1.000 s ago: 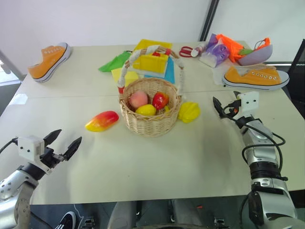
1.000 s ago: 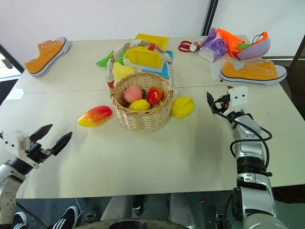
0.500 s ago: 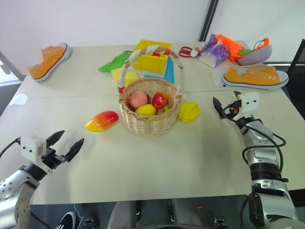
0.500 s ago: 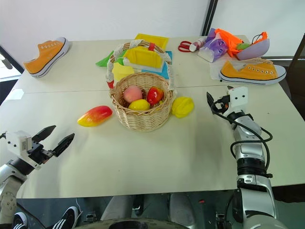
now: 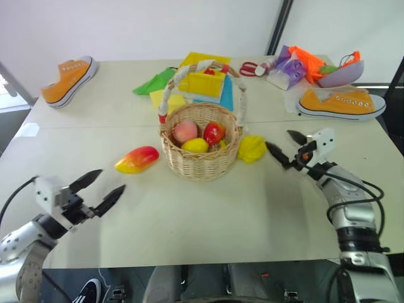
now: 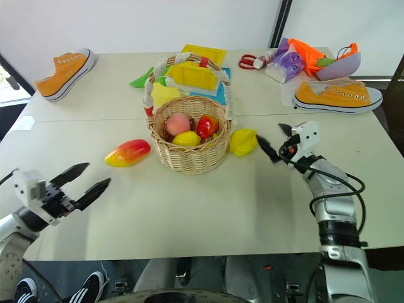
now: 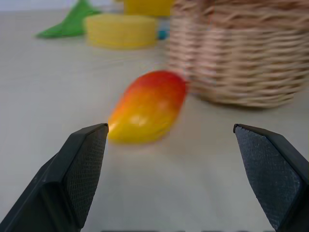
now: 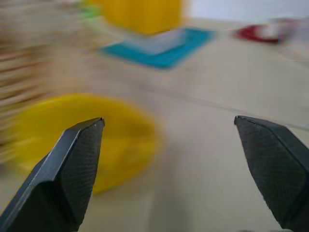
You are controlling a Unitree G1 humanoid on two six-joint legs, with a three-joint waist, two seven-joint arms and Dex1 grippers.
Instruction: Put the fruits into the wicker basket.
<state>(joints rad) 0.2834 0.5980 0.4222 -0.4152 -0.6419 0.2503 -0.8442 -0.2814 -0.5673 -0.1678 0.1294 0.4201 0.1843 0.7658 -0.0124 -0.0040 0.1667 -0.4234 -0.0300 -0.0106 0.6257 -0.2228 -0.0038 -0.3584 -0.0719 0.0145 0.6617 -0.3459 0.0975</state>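
On cream tabletop, round woven wicker basket point(image 5: 200, 150), glossy oval mango point(image 5: 136, 159), lumpy yellow fruit point(image 5: 252, 149); left pincer point(image 5: 101, 190), right pincer point(image 5: 287, 146) both wide

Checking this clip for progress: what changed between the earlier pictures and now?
The right gripper, open, swung in toward the yellow ridged fruit beside the wicker basket. The left gripper, also open, edged toward the mango. Nothing was grasped or released. Both fruits lie where they were on the table; four remain in the basket.
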